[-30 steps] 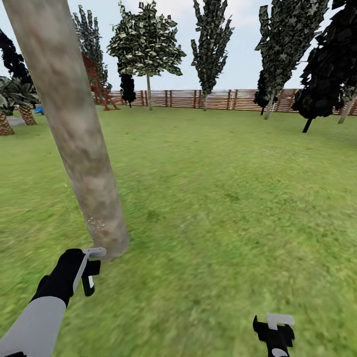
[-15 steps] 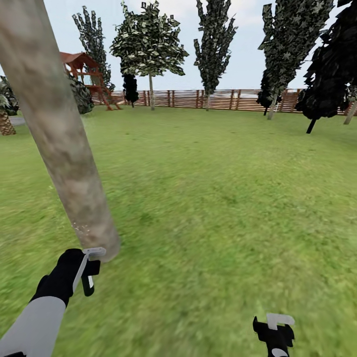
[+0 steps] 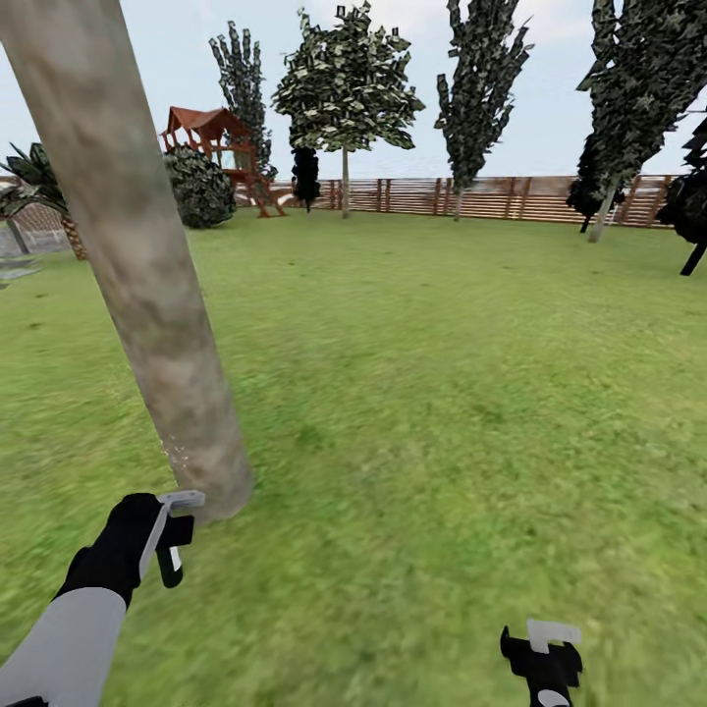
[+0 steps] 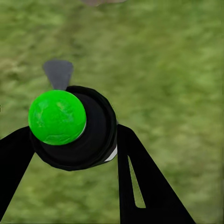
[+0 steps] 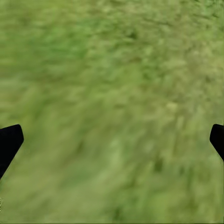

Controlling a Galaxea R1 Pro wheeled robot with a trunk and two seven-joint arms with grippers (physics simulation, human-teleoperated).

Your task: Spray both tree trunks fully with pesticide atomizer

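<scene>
You see the tree trunk cut off by the top edge, and the sprayer hides its own nozzle.

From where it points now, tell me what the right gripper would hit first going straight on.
Grass. The right gripper looks along its wide-apart fingers at lawn and nothing else. Depth is unclear, but the ground looks like the first contact.
</scene>
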